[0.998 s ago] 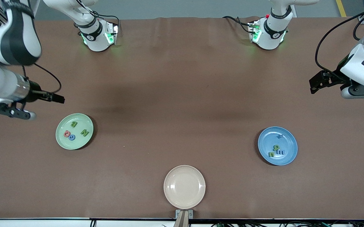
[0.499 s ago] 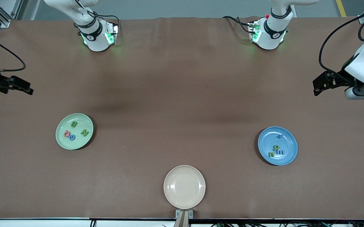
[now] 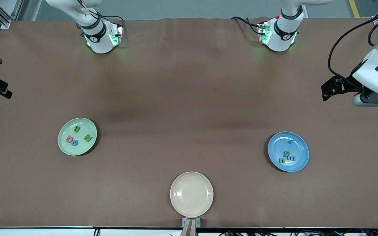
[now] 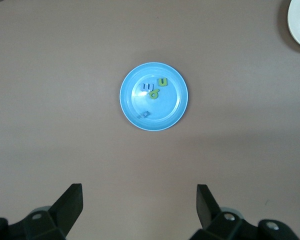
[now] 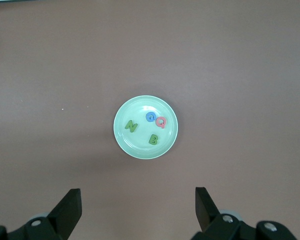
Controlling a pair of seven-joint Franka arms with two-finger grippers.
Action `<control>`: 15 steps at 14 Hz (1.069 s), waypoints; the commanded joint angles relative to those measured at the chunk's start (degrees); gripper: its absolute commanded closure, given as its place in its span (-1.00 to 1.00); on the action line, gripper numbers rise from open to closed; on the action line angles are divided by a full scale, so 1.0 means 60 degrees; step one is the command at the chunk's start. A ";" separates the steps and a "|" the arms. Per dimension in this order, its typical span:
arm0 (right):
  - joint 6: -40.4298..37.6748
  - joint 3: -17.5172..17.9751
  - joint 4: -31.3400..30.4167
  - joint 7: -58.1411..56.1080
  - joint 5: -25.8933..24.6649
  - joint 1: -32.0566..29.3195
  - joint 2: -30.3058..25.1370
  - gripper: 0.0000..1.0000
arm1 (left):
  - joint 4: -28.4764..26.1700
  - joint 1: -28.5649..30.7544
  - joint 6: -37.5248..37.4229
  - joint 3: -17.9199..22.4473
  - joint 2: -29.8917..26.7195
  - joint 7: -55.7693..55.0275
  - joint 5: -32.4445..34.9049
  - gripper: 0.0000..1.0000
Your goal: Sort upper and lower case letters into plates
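Four letters (image 3: 77, 138) lie in one plate (image 3: 65, 147) toward the right arm's end. Four more (image 3: 287, 155) lie in another plate (image 3: 302, 162) toward the left arm's end.

Robot lab: table-mounted arms (image 3: 99, 36), cables, aluminium framing.

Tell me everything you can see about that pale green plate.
The pale green plate is round, shallow and plastic-looking, lying flat on the brown table toward the right arm's end. Four small toy letters rest in it: a green B, a green N, a red Q touching a blue G. No gripper touches it.
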 commanded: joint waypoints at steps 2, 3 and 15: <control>-0.0210 0.0081 0.0372 -0.0058 0.0018 -0.0007 0.0071 -1.00 | 0.0221 0.0113 -0.0544 0.0070 -0.0024 0.0231 0.0013 -1.00; -0.0210 0.0081 0.0387 -0.0058 0.0003 -0.0007 0.0057 -1.00 | 0.0221 0.0243 -0.0749 0.0070 -0.0082 0.0246 0.0013 -1.00; -0.0195 0.0096 0.0416 -0.0014 -0.0026 -0.0007 0.0057 -1.00 | -0.0058 0.0347 -0.0722 -0.0003 -0.0317 0.0188 0.0027 -1.00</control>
